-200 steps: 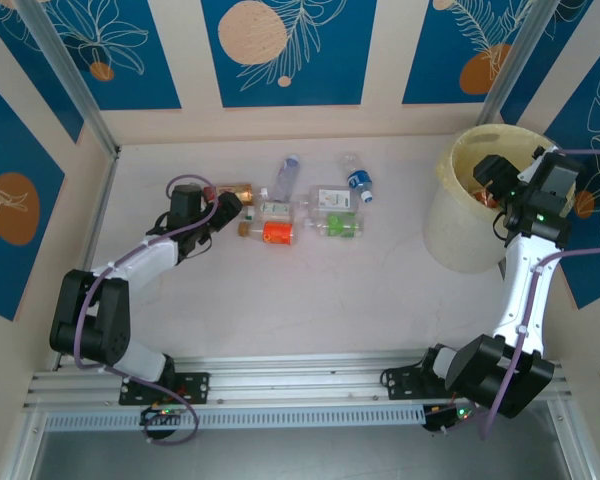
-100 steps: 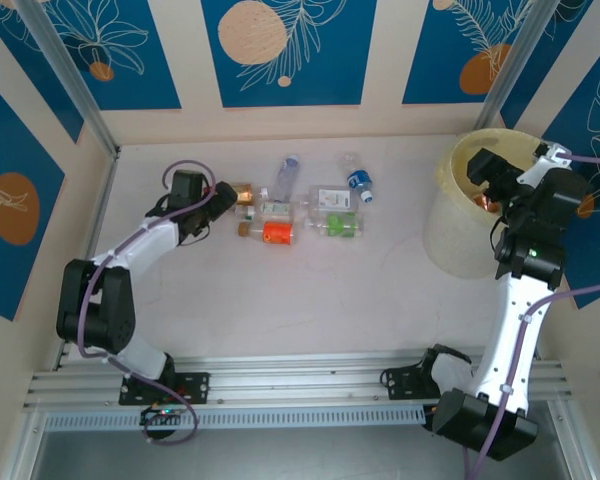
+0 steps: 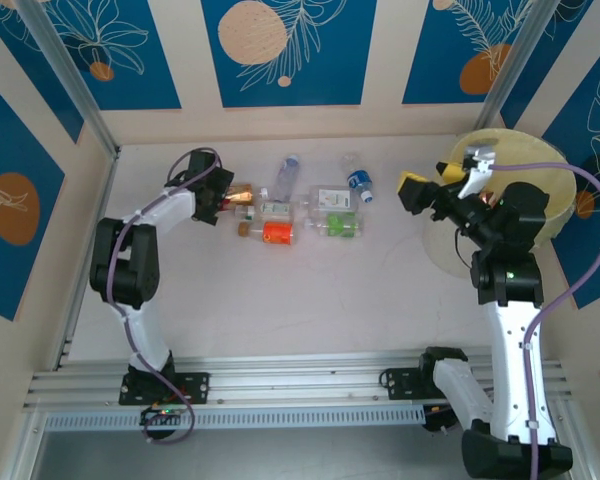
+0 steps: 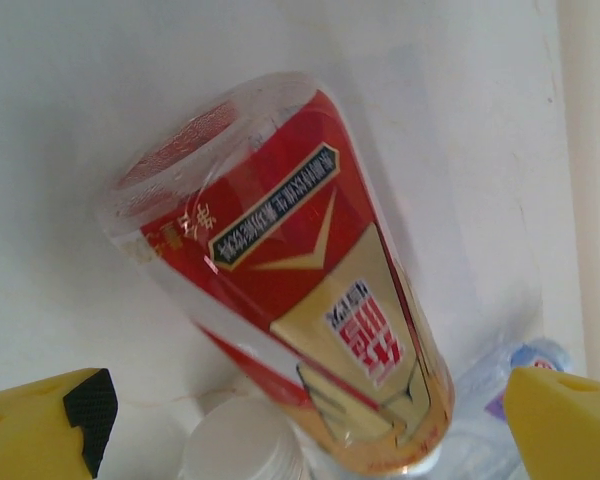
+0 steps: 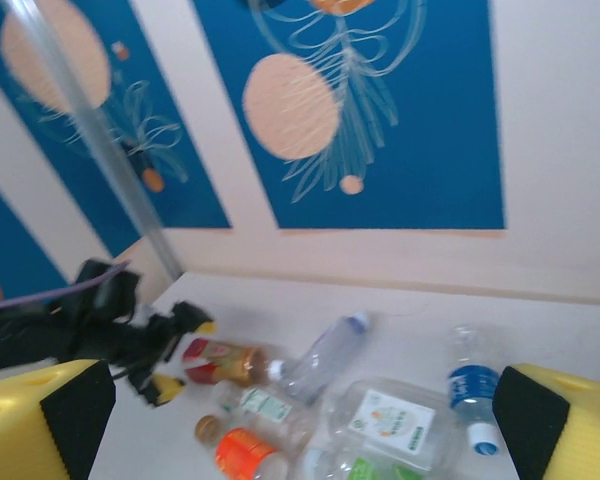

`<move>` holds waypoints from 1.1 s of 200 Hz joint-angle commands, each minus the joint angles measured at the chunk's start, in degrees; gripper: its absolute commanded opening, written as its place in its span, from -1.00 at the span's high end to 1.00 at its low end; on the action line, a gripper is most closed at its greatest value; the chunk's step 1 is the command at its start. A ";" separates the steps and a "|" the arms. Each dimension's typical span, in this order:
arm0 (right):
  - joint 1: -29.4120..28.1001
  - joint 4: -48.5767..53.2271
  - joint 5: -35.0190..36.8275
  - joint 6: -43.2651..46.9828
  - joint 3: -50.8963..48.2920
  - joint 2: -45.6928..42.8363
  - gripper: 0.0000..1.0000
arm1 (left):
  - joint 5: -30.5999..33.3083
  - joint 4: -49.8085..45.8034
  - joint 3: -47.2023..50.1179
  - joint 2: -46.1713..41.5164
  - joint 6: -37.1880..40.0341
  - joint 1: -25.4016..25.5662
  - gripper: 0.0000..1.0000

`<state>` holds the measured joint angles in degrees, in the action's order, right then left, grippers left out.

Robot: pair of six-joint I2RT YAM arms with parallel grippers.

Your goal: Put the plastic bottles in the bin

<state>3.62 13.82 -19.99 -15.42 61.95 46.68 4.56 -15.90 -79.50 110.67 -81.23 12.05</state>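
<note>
- Left gripper (image 3: 220, 199): the point farthest from the bin (image 3: 450, 250), far off to its left across the table (image 3: 330, 290). Its jaws stand wide apart. In the left wrist view the two yellow fingers (image 4: 40, 425) sit on either side of a bottle with clear gaps, so nothing is clamped.
- Red-and-gold bottle (image 3: 239, 191): lies on its side between those open fingers, its clear base towards the wrist camera and its neck pointing towards the bin.
- Rest of the plastic bottles, all on the table well to the left of the bin, in a loose cluster:
  - a small white-and-green labelled one (image 3: 271, 210), touching or just beside the red-and-gold bottle on its bin side;
  - an orange-labelled one (image 3: 277, 232) next to it, with a brown cap (image 3: 244, 228) on the side away from the bin;
  - a slim clear one with a blue cap (image 3: 287, 172), tilted;
  - a square clear one with a white and orange label (image 3: 330, 198), and a green-labelled one (image 3: 341, 225) below it;
  - a blue-labelled one (image 3: 358, 181), the nearest of the cluster to the bin.
- Right gripper (image 3: 432, 184): just left of the bin's rim, raised above the table, facing the bottles. Jaws spread wide and empty.
- Bin: pale yellow, upright at the table's right end, partly behind the right arm.
</note>
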 commanded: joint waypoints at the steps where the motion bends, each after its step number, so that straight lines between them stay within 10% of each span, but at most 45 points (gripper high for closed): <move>1: -2.71 1.60 0.21 5.05 -0.67 -0.71 -0.99 | 0.73 -1.08 -2.57 2.73 -9.38 -1.04 -1.00; 130: -6.42 5.72 1.82 8.98 -0.35 -0.48 -0.99 | 6.70 -8.50 -13.29 13.51 -13.17 -2.62 -0.95; 220: -8.25 7.30 2.41 10.42 -0.05 0.83 -0.99 | 7.26 -5.73 -14.42 16.99 -13.93 -3.27 -0.06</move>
<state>-3.86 20.43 -18.02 -6.26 61.80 46.83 10.79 -19.09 -94.15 125.43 -92.38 9.91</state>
